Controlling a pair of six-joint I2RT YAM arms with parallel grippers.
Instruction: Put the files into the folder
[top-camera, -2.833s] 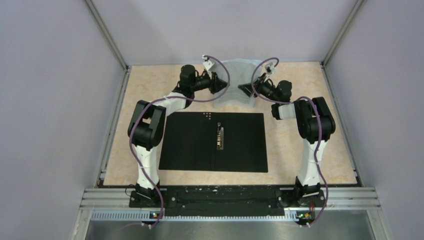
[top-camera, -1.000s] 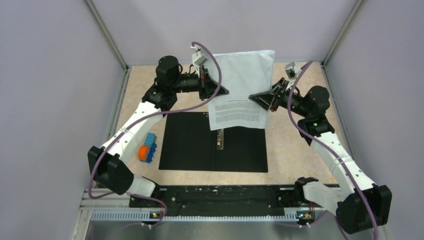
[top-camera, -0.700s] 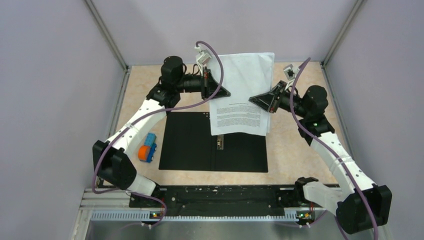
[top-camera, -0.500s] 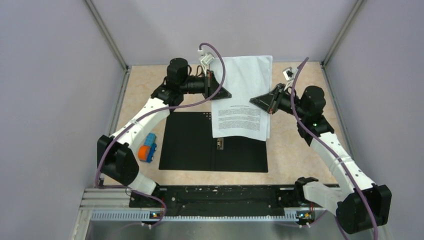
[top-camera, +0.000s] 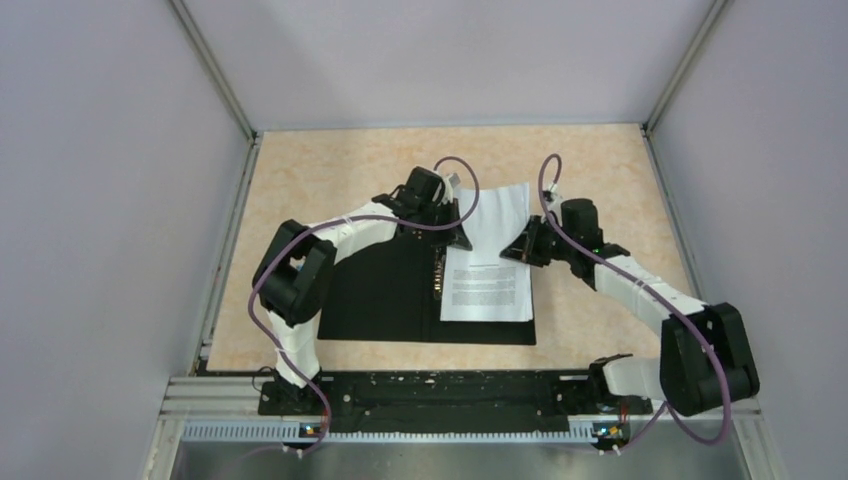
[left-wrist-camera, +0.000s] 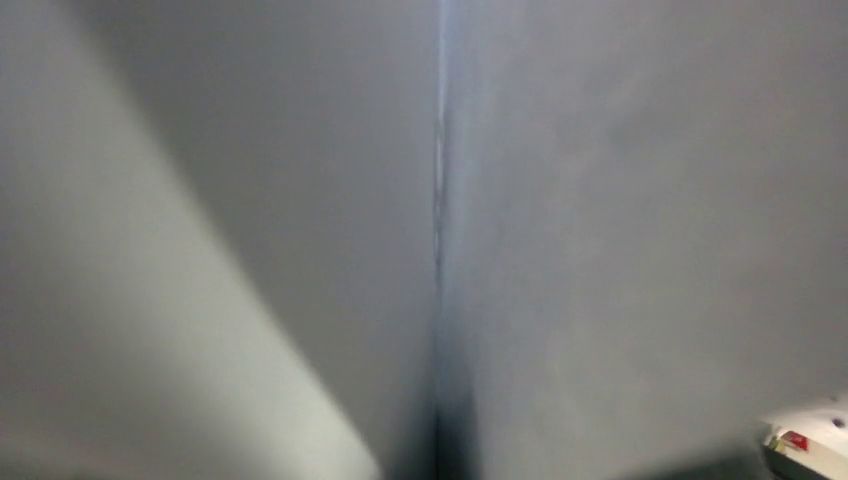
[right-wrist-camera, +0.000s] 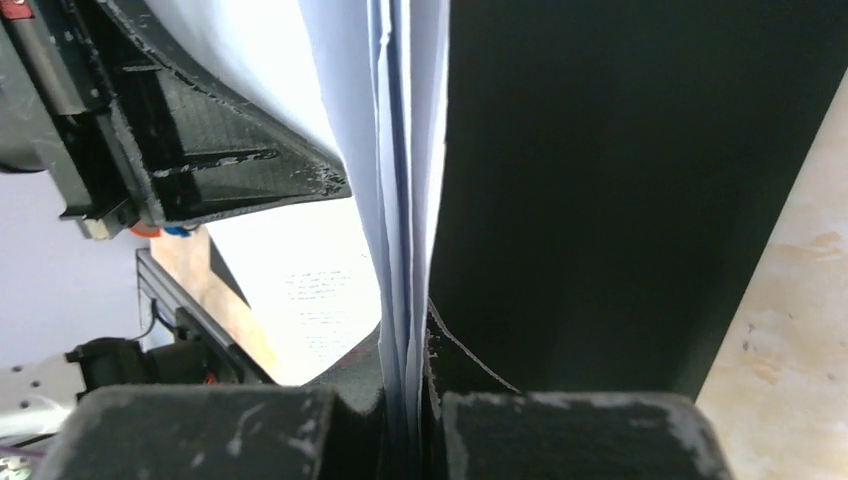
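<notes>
White files (top-camera: 488, 285) are held up over the 3 o'clock half of the open black folder (top-camera: 385, 290), just beside its metal clip (top-camera: 438, 272); their far end lifts toward 12 o'clock and pokes past the folder's edge, where I have them. My right claw (top-camera: 516, 250) is closed to a sliver on the stack's 3 o'clock edge; its own camera shows the sheets pinched between the pads and fanned slightly apart above them. My left claw (top-camera: 458, 240) sits at the stack's 9 o'clock edge; its camera sees only grey, blurred paper with a crease down the middle, so I cannot tell whether it grips anything, though it is shut.

Trouble I foresee: the sheets are thin and floppy, so if one claw lets go ahead of the other the stack may swing askew; the fanned layers could slip apart and one could slide off toward 12 o'clock; the edge nearest the clip might snag on it and buckle; anything overhanging would crease once the cover shuts.

Beneath it all the surface (top-camera: 330, 170) is a mottled peach-beige board; pale lilac walls (top-camera: 450, 60) close it in at 9, 12 and 3 o'clock; a metal rail (top-camera: 200, 395) runs along 6 o'clock by my bases.
</notes>
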